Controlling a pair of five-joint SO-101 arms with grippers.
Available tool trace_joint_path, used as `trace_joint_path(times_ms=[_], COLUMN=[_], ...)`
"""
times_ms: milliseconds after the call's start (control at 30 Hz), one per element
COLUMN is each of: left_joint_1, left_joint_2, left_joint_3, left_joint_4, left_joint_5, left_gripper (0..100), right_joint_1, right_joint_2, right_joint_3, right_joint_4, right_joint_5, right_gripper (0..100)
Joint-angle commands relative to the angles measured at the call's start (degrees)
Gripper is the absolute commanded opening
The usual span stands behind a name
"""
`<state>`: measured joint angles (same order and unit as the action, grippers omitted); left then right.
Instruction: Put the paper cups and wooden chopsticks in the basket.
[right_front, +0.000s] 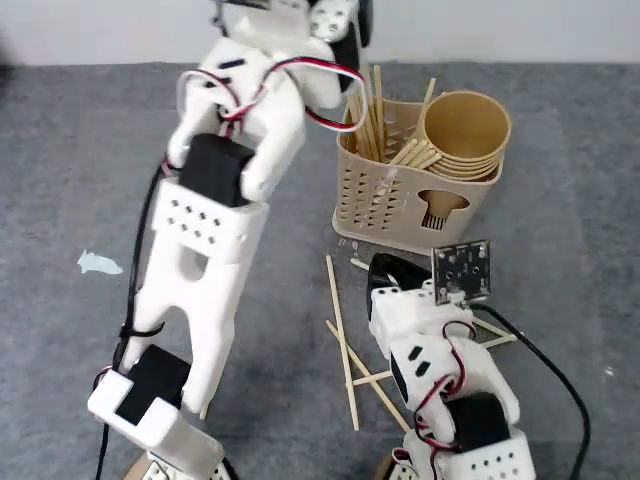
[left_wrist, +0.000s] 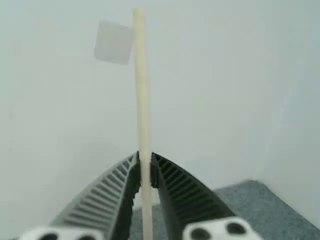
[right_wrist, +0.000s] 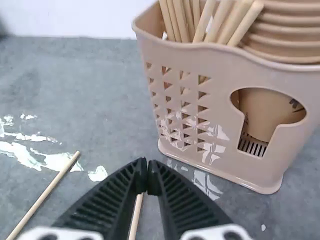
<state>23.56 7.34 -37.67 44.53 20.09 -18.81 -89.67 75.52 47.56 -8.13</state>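
Left tool (left_wrist: 145, 166) is clamped on one chopstick (left_wrist: 140, 90), the stick upright with a pale wall (left_wrist: 240, 90) behind it. In the high view that arm reaches to the far edge of the surface (right_front: 570, 210), over the far corner of the basket (right_front: 388, 215).

Basket stands near the far edge, right of centre. The paper cups (right_front: 468, 125) are stacked inside it, and a bundle of sticks (right_front: 372, 112) leans beside them.

Right tool (right_wrist: 147, 174) has its tips together, low over the surface just in front of the basket. A stick (right_wrist: 135, 216) shows under its tips; I can't tell whether it is pinched or just lying there.

The loose chopsticks (right_front: 340, 322) lie crossed between the two arms, toward the near edge. There are white smears (right_wrist: 45, 159) on the surface.

Risks, as a judgement:
- The held stick is gripped near one end, so most of it is unsupported. It could swivel in the tool, then catch the rim or land behind the basket.
- It could also knock the leaning bundle and lever sticks out.
- The basket looks light, so a push from either arm may slide or tip it. The right tool is already very close to its wall.
- Because the remaining sticks are crossed, lifting one could drag or flick another toward the near edge.
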Motion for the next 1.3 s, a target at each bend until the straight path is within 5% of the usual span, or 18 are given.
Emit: trace_joint_path(times_ms=[0,467,633,933,1267], left_joint_1=[0.4,0.4,0.4,0.3,-1.8], left_joint_2=[-3.0,-3.2,-3.2,-3.2,-3.3], left_joint_3=[5.3,18.3,15.5,3.2,-19.7], left_joint_4=[-5.4,-9.8,-1.7,10.7,39.3], left_joint_5=[0.9,1.0,1.0,1.0,0.5], left_gripper=[1,2,11,12,12], right_joint_1=[0.6,0.6,0.6,0.6,0.6], right_joint_2=[-5.0,-9.5,-9.5,-9.5,-9.5], right_joint_3=[0.7,3.0,3.0,3.1,1.8], right_joint_4=[0.0,0.2,0.3,0.5,2.9], right_joint_5=[-0.6,-0.6,-0.6,-0.7,-2.5], right_gripper=[0.9,0.9,0.9,0.9,0.9])
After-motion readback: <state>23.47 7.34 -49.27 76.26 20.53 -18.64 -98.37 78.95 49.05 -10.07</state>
